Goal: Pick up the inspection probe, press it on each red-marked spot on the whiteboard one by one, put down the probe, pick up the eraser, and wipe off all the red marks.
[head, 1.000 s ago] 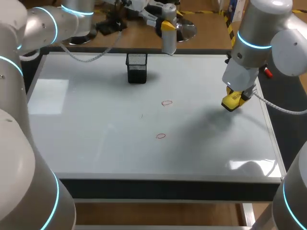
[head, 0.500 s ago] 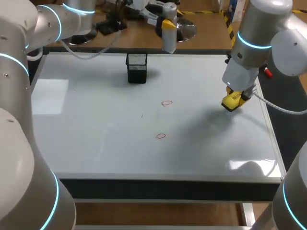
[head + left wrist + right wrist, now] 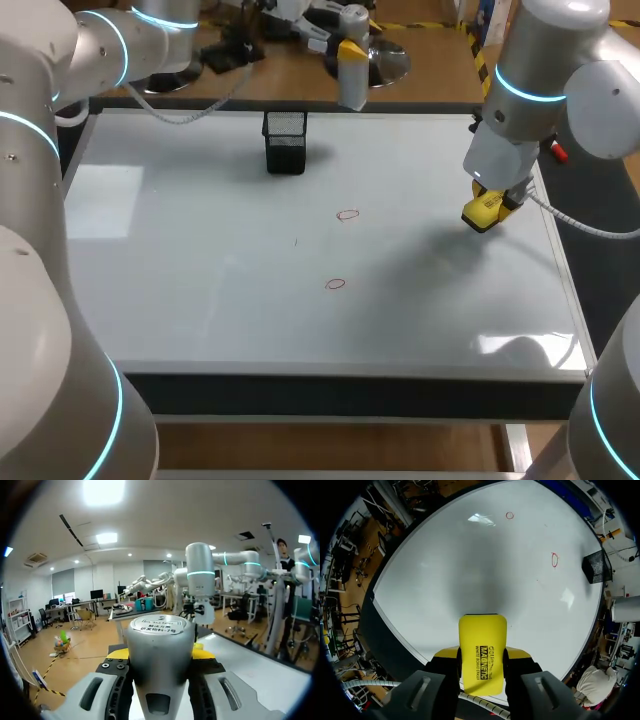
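Evidently we are at the wiping step: our right tool [image 3: 487,212] pinches the eraser [image 3: 482,645] above the whiteboard's [image 3: 200,250] right side, well apart from the far red mark [image 3: 347,214] and the near red mark [image 3: 335,284]. Next it must travel over and press flat. The left wrist view shows our left tool [image 3: 350,55] clamped on the inspection probe [image 3: 159,665], not yet set down.

place: robot lab | cues: left arm [image 3: 95,50], right arm [image 3: 545,65], whiteboard [image 3: 200,260]

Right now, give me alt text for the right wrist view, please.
The right gripper is shut on a yellow eraser above the whiteboard. Two red marks lie ahead of it, a black mesh holder beyond them.
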`<state>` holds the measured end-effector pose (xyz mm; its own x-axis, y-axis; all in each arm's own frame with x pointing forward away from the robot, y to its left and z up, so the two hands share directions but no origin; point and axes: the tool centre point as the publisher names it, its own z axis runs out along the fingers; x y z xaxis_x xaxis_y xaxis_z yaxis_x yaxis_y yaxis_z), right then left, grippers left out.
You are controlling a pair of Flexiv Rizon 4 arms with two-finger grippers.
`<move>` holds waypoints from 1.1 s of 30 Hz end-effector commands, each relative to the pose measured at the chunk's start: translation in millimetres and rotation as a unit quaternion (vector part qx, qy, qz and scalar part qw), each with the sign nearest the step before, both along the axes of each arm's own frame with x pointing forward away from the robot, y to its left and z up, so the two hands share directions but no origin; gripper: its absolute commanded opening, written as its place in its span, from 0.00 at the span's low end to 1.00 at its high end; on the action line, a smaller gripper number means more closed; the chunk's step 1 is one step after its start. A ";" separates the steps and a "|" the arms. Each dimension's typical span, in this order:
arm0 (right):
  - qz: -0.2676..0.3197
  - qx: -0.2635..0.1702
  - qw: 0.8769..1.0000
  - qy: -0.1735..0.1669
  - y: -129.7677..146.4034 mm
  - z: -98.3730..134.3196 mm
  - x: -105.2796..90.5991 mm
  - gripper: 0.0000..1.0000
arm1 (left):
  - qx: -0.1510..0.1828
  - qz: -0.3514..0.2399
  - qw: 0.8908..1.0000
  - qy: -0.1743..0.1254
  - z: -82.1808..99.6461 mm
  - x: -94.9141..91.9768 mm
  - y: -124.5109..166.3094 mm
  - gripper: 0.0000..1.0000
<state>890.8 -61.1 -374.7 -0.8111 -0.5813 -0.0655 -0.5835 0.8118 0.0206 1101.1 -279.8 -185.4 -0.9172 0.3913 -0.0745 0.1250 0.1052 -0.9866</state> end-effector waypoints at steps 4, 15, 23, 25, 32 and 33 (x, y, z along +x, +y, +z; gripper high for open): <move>0.001 -0.002 1.000 0.000 -0.5 0.6 0.3 0.00 | 0.017 -0.157 0.987 0.018 -1.5 7.5 -0.4 0.00; 0.112 -0.066 0.992 0.004 58.4 5.3 21.7 0.00 | 0.017 -0.157 0.987 0.018 -1.5 7.5 -0.4 0.00; 0.199 -0.074 0.977 0.005 118.2 -1.3 28.9 0.00 | 0.017 -0.157 0.987 0.018 -1.5 7.5 -0.4 0.00; 0.220 -0.069 0.973 0.004 133.2 -3.0 29.4 0.00 | 0.017 -0.157 0.987 0.018 -1.5 7.5 -0.4 0.00; 0.289 -0.055 0.956 -0.003 181.1 -7.9 29.0 0.00 | 0.017 -0.157 0.987 0.018 -1.5 7.5 -0.4 0.00; 0.296 -0.054 0.954 -0.003 186.5 -8.8 28.9 0.00 | 0.017 -0.157 0.987 0.018 -1.5 7.5 -0.4 0.00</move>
